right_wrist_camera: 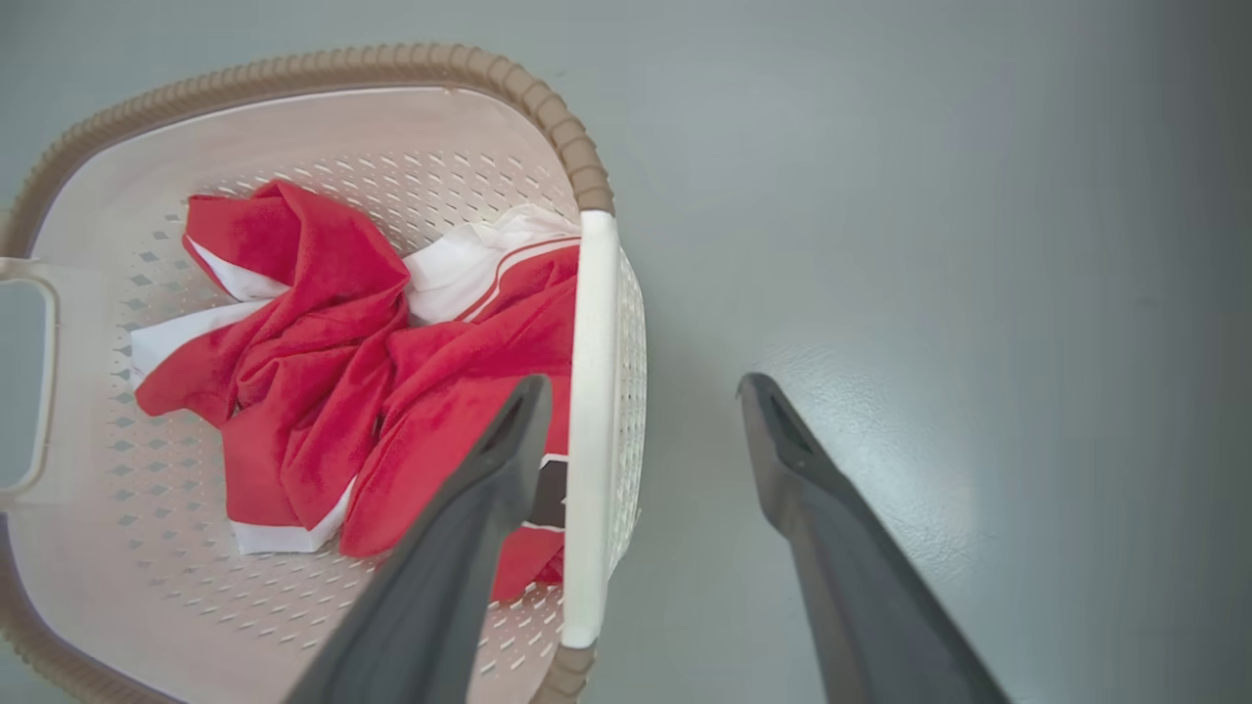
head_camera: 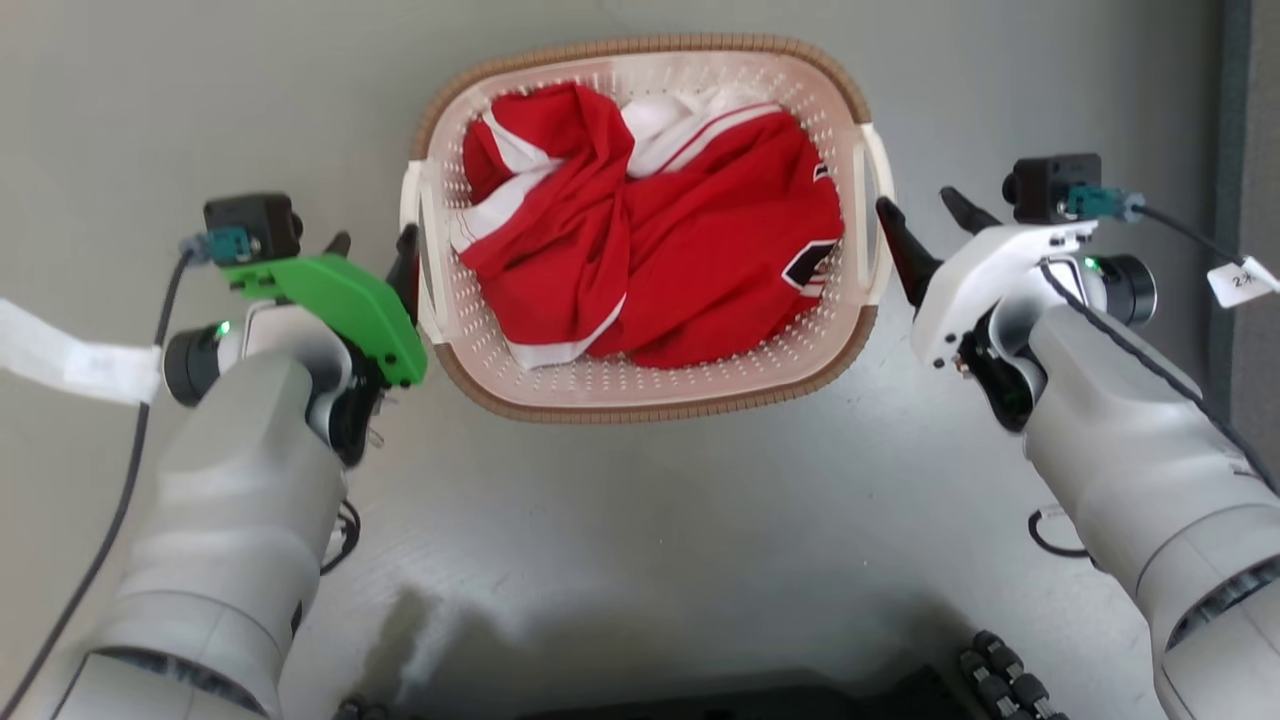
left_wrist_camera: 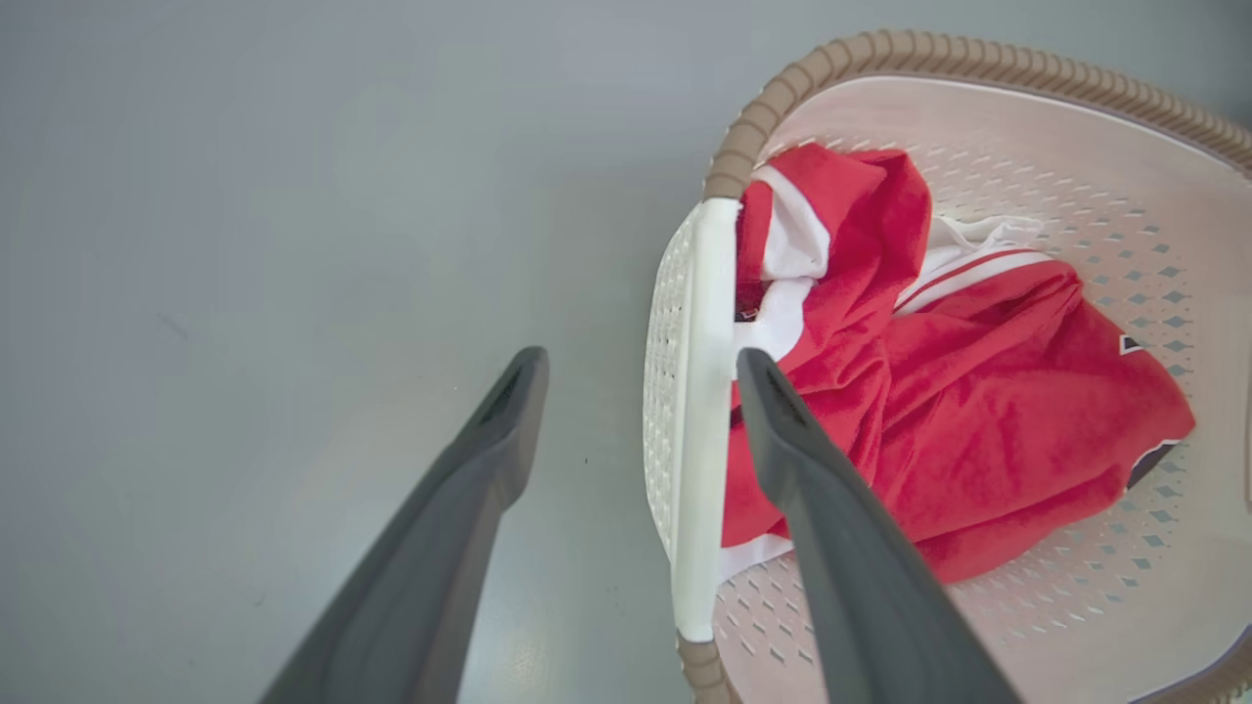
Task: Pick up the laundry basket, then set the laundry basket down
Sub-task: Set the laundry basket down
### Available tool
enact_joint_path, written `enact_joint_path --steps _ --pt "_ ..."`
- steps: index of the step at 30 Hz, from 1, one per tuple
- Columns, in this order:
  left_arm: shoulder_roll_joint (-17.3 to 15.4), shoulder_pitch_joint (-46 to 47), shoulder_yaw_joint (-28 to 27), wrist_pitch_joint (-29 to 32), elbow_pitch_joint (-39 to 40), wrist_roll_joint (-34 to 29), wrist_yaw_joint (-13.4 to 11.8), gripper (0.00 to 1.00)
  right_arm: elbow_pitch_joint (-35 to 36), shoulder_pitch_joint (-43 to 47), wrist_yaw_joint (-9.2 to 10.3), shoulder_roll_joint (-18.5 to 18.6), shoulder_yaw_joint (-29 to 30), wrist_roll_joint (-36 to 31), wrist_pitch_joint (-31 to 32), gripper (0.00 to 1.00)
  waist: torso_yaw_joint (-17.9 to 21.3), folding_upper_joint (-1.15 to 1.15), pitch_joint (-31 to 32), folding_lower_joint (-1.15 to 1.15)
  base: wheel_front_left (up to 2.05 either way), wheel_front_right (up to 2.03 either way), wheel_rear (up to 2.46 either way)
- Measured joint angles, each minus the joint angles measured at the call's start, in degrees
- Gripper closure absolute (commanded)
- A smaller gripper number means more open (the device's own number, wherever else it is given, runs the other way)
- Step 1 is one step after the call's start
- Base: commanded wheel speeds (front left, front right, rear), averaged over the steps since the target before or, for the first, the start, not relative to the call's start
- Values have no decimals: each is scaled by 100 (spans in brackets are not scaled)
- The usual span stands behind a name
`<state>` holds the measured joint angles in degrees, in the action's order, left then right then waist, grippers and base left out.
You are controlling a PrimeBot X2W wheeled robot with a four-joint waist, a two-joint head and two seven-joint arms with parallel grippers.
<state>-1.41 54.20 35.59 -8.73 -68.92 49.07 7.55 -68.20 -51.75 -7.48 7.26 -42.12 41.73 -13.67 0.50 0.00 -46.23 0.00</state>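
The laundry basket (head_camera: 650, 46) is cream-white and perforated with a brown woven-look rim, and it sits on the grey floor holding a crumpled red and white garment (head_camera: 690, 250). My left gripper (head_camera: 374, 242) is open at the basket's left side. In the left wrist view the left gripper (left_wrist_camera: 641, 362) straddles the white loop handle (left_wrist_camera: 699, 420), with one finger over the garment (left_wrist_camera: 978, 411) and one outside the basket (left_wrist_camera: 880, 49). My right gripper (head_camera: 918, 205) is open at the right side. Likewise the right gripper (right_wrist_camera: 643, 383) straddles the right handle (right_wrist_camera: 587, 420) of the basket (right_wrist_camera: 293, 64).
Grey floor (head_camera: 650, 520) spreads all around the basket. My dark base (head_camera: 760, 700) shows at the bottom edge of the head view. A darker grey panel (head_camera: 1255, 100) runs along the right edge. Cables and white tags (head_camera: 1240, 281) hang from both wrists.
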Motion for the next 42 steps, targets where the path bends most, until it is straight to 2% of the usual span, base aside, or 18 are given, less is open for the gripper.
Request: enact_joint_path --steps 14,28,33,42 --pt "-71 -481 151 -407 94 -9 0 0 141 472 1 43 187 30 -51 0 13 0 957 0 0 0 0" --pt "-269 -876 180 -554 476 -109 0 0 967 921 322 216 699 -99 -67 0 61 0 2037 0 0 0 0" --pt "-481 -954 -47 -553 1023 -312 -12 0 1372 1172 475 244 933 -222 -67 0 82 0 2451 0 0 0 0" --pt "-694 -1261 -376 -555 1838 -740 -315 0 1996 1535 680 359 1151 -566 -67 0 108 0 2995 0 0 0 0"
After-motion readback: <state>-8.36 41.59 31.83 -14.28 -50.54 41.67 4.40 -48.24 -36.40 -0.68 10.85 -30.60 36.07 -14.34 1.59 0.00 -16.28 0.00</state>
